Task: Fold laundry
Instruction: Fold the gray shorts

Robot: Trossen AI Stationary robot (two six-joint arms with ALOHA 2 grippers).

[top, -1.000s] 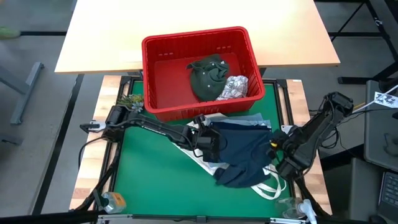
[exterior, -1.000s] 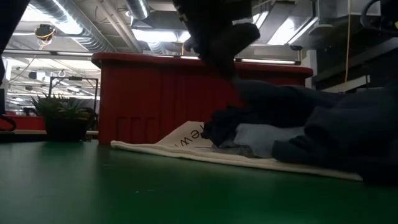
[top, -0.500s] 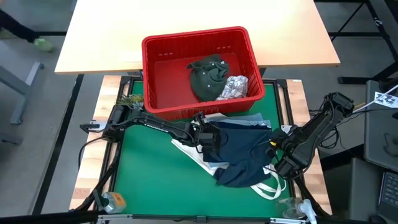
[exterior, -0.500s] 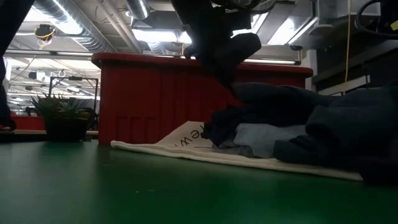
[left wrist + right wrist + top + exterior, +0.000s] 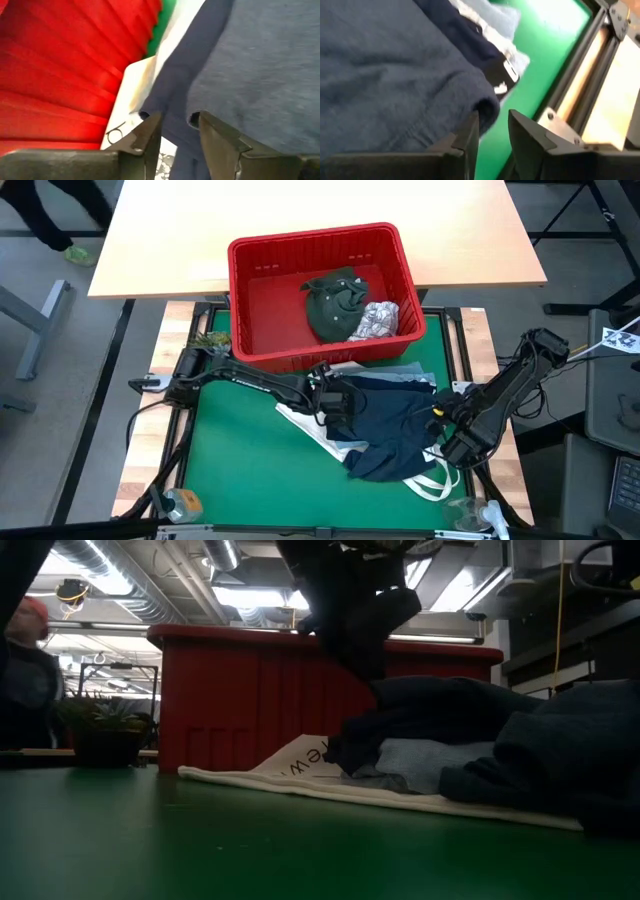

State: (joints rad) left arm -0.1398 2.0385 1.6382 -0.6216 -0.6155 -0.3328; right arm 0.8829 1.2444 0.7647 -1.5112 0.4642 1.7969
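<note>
A navy garment (image 5: 390, 425) lies crumpled on the green mat, over a light blue garment (image 5: 392, 371) and a white tote bag (image 5: 298, 420). My left gripper (image 5: 328, 395) stands open at the navy garment's left edge, its fingertips (image 5: 155, 122) on either side of a navy fold (image 5: 176, 132). My right gripper (image 5: 440, 418) stands open at the garment's right edge, whose rolled hem (image 5: 482, 107) ends just ahead of its fingertips. An olive garment (image 5: 335, 300) and a white printed one (image 5: 378, 318) lie in the red basket (image 5: 240, 290). My left gripper slants down from the table's left with its fingers across the navy fold (image 5: 176, 132); I cannot tell whether they touch it. My right gripper slants down at the rolled hem (image 5: 482, 107) from the table's right; I cannot tell whether its fingers touch the cloth.
The red basket stands at the mat's far edge, close behind the left gripper. The tote's handles (image 5: 440, 480) trail toward the near right corner. A small plant (image 5: 205, 340) sits at the far left. The mat's near left (image 5: 250, 470) is bare. A person (image 5: 25, 660) shows beyond the table.
My left gripper has barely moved, sinking only slightly. The navy garment has stayed on the mat.
</note>
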